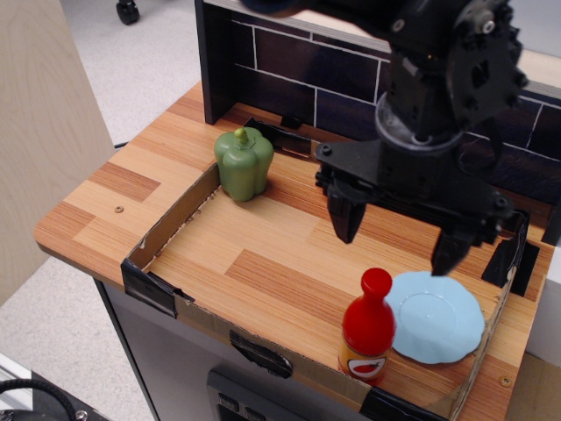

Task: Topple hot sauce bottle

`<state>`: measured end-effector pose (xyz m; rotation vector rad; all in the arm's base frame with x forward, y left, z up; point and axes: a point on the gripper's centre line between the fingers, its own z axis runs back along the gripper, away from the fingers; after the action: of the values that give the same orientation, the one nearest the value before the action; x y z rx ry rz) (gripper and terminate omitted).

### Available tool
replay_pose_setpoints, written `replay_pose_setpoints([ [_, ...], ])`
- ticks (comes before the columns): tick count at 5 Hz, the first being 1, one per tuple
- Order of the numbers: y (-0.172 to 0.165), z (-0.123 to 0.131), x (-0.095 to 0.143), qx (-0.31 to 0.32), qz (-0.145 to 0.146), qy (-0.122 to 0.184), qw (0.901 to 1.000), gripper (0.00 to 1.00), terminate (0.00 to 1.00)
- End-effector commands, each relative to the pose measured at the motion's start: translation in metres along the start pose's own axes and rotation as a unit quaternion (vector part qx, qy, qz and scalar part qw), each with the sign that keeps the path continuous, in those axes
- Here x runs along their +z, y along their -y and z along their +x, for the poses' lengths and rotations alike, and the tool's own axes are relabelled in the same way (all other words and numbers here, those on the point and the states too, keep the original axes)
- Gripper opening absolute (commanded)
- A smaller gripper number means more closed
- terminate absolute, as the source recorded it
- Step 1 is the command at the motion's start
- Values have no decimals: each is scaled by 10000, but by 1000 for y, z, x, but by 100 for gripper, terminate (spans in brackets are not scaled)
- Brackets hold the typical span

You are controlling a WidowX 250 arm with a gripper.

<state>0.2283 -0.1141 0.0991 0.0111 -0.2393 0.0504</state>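
Observation:
The hot sauce bottle (368, 329) is a small glossy red toy bottle with a rounded red cap and a yellow-orange label. It stands upright at the front right of the cardboard-edged tray. My black gripper (397, 241) hangs open above and just behind the bottle, its two fingers spread wide. The left finger (344, 219) is up and left of the cap. The right finger (449, 250) is over the blue plate. Nothing is between the fingers.
A light blue plate (438, 317) lies right of the bottle. A green toy pepper (243, 163) stands at the back left. The tray's low cardboard wall (166, 224) runs along the left and front. A dark tiled backsplash (280, 74) stands behind. The strawberry is hidden behind the arm.

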Motion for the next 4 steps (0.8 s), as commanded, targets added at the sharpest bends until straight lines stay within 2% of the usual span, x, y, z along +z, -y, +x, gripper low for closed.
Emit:
replay_pose_setpoints([
  [1, 12, -8, 16, 100, 236, 2, 9997, 100, 0],
  [2, 9, -7, 9, 182, 418, -21, 9990, 100, 0],
  [4, -2, -18, 1, 310, 371, -186, 9987, 100, 0],
])
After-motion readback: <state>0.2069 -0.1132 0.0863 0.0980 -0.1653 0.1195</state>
